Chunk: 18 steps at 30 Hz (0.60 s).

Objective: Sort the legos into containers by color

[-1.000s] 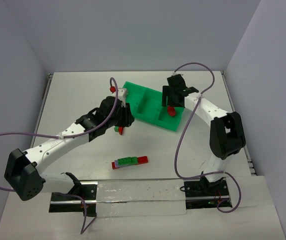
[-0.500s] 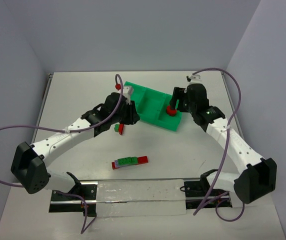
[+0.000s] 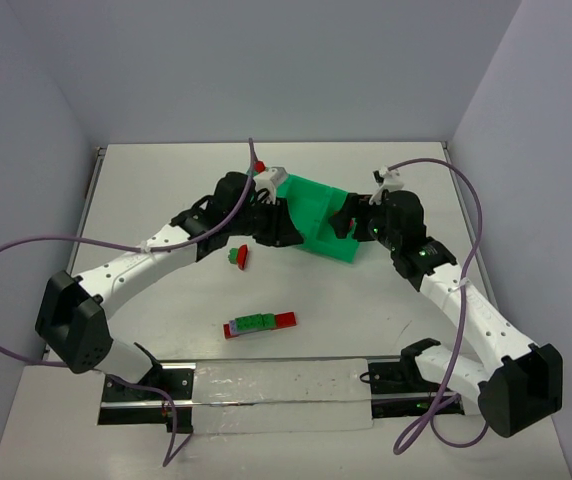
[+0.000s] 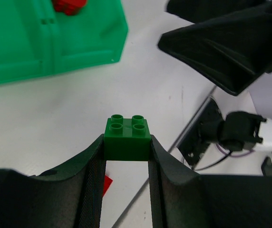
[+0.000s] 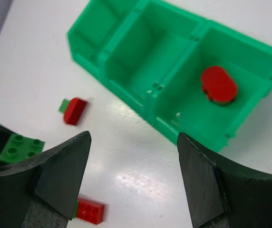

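Observation:
My left gripper (image 3: 284,235) is shut on a single green brick (image 4: 126,137), held above the table by the near left side of the green tray (image 3: 316,200). The same brick shows in the right wrist view (image 5: 19,147). My right gripper (image 3: 351,225) is open and empty (image 5: 133,180), well above the table just in front of the tray (image 5: 126,88). A rounded red piece (image 5: 218,84) lies in the tray's right compartment; the middle and left compartments look empty. A small red-and-green piece (image 3: 238,256) lies on the table. A red, green and lavender stack (image 3: 259,323) lies nearer the bases.
The tray (image 4: 79,47) sits slanted at the back centre of the white table. Both arms reach in towards it and their grippers are close together. A purple cable loops over each arm. Grey walls stand on three sides.
My left gripper has moved right and back towards the tray with the green brick, leaving the red-and-green piece on the table. My right gripper has risen.

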Each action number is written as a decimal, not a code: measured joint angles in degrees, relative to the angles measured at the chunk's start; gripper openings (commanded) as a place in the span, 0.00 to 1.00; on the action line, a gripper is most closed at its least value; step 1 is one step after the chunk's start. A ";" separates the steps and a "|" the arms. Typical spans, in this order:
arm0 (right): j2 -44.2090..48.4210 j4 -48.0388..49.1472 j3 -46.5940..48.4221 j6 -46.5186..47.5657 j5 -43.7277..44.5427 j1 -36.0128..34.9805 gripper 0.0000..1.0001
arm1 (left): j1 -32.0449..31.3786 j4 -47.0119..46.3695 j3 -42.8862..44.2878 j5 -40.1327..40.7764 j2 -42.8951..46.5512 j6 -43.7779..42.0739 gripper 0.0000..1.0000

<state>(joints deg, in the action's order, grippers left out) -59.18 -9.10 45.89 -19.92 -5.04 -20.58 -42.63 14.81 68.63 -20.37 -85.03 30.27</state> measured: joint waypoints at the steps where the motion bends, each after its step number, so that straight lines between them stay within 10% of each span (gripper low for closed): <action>1: -0.01 0.01 0.04 0.00 -1.95 0.00 0.78 | 0.05 -0.44 -0.61 -1.36 0.48 -0.38 0.00; 18: 10.58 -2.46 -1.64 0.23 1.09 0.00 0.81 | 4.69 1.51 10.34 7.28 -11.09 8.25 0.00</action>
<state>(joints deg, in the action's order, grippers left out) -48.60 -11.57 44.26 -19.69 -3.95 -20.58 -37.93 16.33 78.97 -13.09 -96.13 38.52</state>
